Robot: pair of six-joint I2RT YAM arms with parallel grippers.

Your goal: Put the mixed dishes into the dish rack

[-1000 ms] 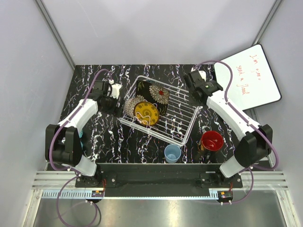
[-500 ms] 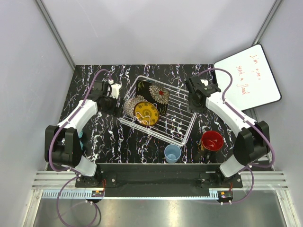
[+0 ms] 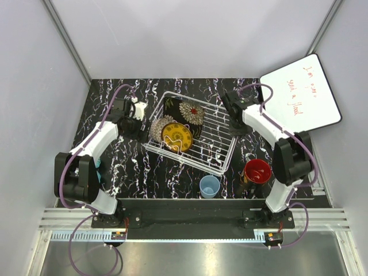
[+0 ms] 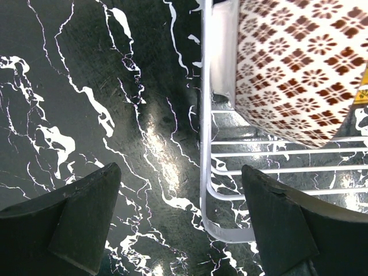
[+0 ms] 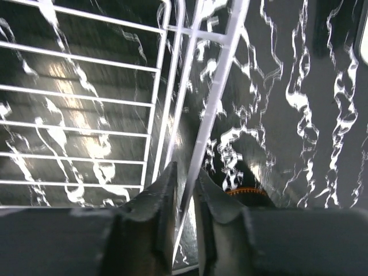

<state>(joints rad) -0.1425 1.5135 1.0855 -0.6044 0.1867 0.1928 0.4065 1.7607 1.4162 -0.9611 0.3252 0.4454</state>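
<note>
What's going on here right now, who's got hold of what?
The right gripper is shut on a rim wire at the right side of the white wire dish rack. The left gripper is open, straddling the rack's left rim beside the beige patterned bowl, holding nothing. That bowl, the yellow patterned plate and the dark square floral plate stand in the rack. The light blue cup and the dark red-lined mug sit on the black marbled table, not yet loaded.

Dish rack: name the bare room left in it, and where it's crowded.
Bare: the near-right half of the dish rack, between the yellow plate and the right gripper clamping its rim. Crowded: the far-left end, where patterned bowl, yellow plate and dark floral plate stand together.
</note>
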